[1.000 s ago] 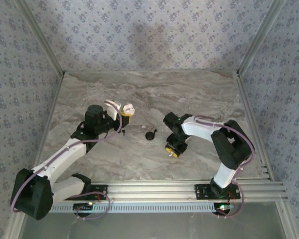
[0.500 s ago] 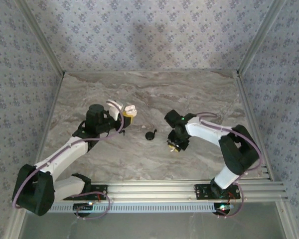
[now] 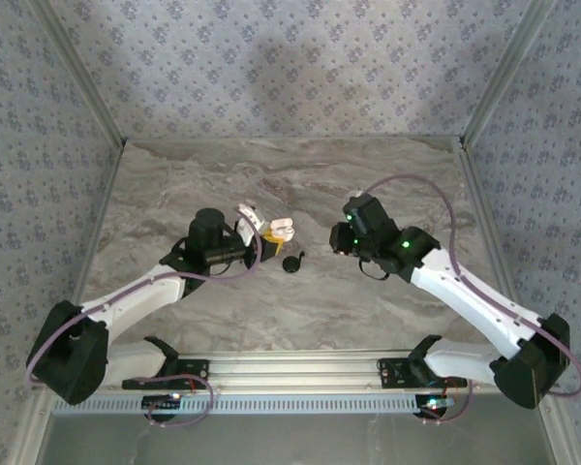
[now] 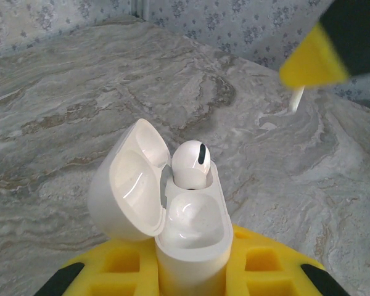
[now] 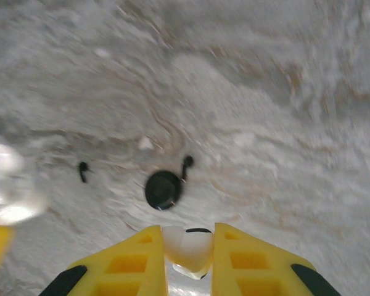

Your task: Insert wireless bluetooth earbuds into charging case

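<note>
Left claw (image 3: 271, 232) was clamped on the charging case (image 4: 188, 231), lid hinged open, one earbud (image 4: 191, 163) seated in the far socket. It had carried the case rightward since a second before, nearer the middle of the counter (image 3: 387, 184). Right claw (image 5: 188, 237) had left its low spot over the counter and swung up toward the case — pinched shut on the second earbud (image 5: 186, 250). The black round object (image 3: 292, 263) lay on the counter just below the case in the top view, between the two claws — unmoved.
</note>
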Robot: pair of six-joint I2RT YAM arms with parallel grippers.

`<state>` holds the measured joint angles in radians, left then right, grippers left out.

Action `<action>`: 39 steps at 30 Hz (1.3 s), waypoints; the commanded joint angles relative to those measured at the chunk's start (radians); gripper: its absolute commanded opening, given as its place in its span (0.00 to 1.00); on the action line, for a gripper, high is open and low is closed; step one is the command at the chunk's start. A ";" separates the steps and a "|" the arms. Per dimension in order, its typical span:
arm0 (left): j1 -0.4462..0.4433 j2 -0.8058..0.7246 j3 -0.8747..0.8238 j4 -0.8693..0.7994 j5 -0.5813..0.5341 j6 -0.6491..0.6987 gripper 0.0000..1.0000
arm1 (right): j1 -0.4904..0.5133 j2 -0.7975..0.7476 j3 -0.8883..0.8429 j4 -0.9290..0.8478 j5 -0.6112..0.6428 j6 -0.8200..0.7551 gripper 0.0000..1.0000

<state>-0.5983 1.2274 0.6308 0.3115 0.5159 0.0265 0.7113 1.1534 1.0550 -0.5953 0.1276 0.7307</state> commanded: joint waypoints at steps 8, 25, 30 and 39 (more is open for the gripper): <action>-0.095 0.076 0.030 0.224 -0.229 0.104 0.10 | 0.123 0.012 0.079 0.121 0.183 0.122 0.19; -0.138 0.053 0.001 0.271 -0.269 0.178 0.10 | 0.206 0.158 0.174 0.203 0.254 0.297 0.20; -0.139 0.049 0.007 0.270 -0.251 0.176 0.10 | 0.211 0.179 0.188 0.197 0.257 0.296 0.20; -0.138 0.041 0.013 0.275 -0.215 0.167 0.10 | 0.212 0.229 0.229 0.163 0.248 0.257 0.20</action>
<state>-0.7296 1.3033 0.6308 0.5358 0.2668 0.1871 0.9173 1.3678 1.2430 -0.4084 0.3531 1.0023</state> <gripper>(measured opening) 0.196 0.205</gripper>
